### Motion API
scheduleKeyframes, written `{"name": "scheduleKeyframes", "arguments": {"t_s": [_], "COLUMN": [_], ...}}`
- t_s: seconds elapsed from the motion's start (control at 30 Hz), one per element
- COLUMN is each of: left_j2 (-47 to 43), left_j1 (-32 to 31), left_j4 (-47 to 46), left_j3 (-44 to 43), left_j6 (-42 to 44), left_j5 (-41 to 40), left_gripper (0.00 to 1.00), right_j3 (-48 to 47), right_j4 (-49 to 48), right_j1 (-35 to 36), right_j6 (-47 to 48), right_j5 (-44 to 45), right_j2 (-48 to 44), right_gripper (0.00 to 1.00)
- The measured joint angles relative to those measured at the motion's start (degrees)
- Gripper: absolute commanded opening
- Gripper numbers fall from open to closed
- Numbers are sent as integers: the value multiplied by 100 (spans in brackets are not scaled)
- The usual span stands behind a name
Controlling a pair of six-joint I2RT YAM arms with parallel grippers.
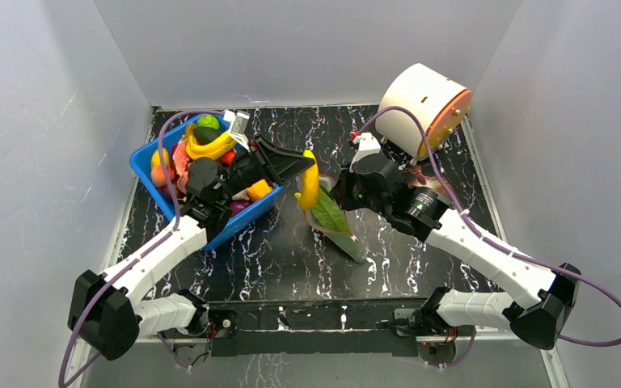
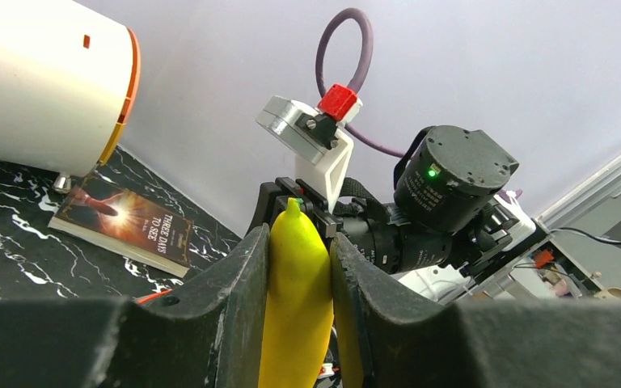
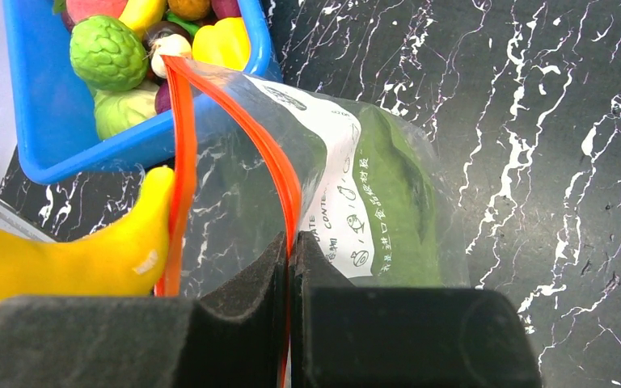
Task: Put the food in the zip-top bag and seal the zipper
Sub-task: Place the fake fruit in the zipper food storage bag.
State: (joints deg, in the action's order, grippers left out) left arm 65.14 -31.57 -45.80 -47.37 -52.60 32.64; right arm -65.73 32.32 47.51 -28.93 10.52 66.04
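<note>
Above black marble table (image 1: 420, 250), left fingers (image 1: 291, 165) clamp banana (image 2: 295, 307); right fingers (image 3: 281, 279) seemingly pinch zipper (image 3: 279, 174).

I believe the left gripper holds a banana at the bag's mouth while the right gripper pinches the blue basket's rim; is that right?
Not quite: the right gripper pinches the zipper of the zip-top bag, not the basket, per the right wrist view.

I see my left gripper (image 1: 301, 168) holding a yellow banana (image 1: 310, 187) over mid-table, touching the far end of the zip-top bag (image 1: 354, 242). My right gripper (image 1: 338, 194) sits at that same end. A green leaf print shows on the bag. A blue basket (image 1: 144, 163) of toy food stands far left.
</note>
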Motion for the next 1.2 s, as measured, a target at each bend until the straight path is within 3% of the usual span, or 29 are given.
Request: {"name": "scheduleKeyframes", "arguments": {"t_s": [0.4,0.87,1.2], "left_j2": [529,431,415], "left_j1": [-260,-704,-717], "left_j4": [-940,-748,-507], "left_j3": [208,-232,223], "left_j6": [11,389,1152], "left_j5": [4,20,-22], "left_gripper": [16,16,16], "right_j3": [0,83,83], "right_j4": [-2,-140,-133], "right_j1": [0,0,0], "right_j6": [-13,-15,-59], "right_j5": [-39,-42,-42], "right_j2": [7,133,118], "right_gripper": [0,0,0]}}
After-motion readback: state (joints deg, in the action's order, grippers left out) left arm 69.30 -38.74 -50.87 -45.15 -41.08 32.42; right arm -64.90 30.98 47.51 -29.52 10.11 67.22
